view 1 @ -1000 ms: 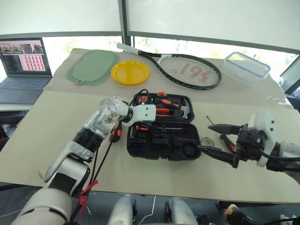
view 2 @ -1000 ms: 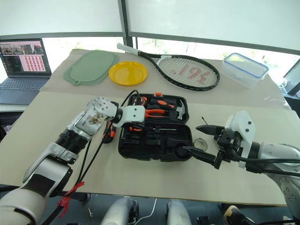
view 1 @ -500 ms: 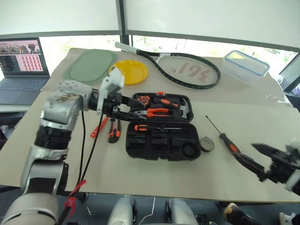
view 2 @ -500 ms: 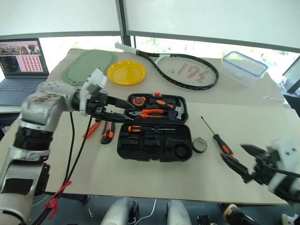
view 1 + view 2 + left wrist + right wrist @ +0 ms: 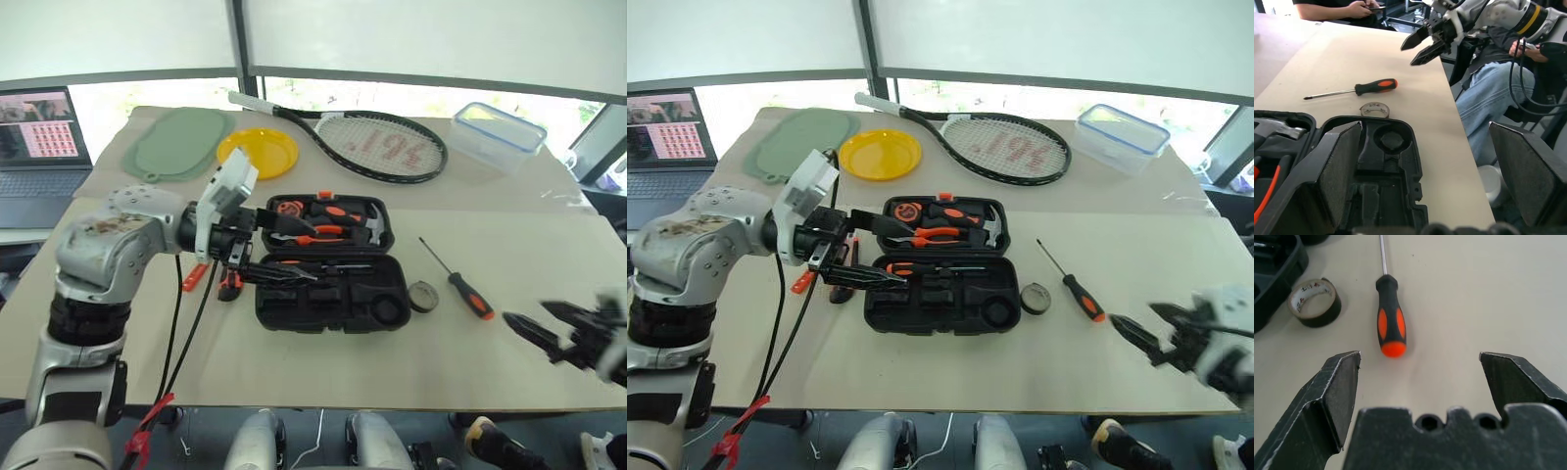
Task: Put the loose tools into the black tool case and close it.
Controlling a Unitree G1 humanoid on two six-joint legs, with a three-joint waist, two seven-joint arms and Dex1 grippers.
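The black tool case [image 5: 333, 294] is matt moulded plastic, its recesses dull and slightly grainy. The screwdriver [image 5: 1390, 318] has a smooth black-and-orange plastic handle and a thin bare metal shaft, and the tape roll [image 5: 1314, 302] looks papery inside. The table [image 5: 1352, 58] is matt, smooth beige board.

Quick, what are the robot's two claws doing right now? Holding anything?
Left end effector: open, empty, above the open black plastic tool case.
Right end effector: open, empty.
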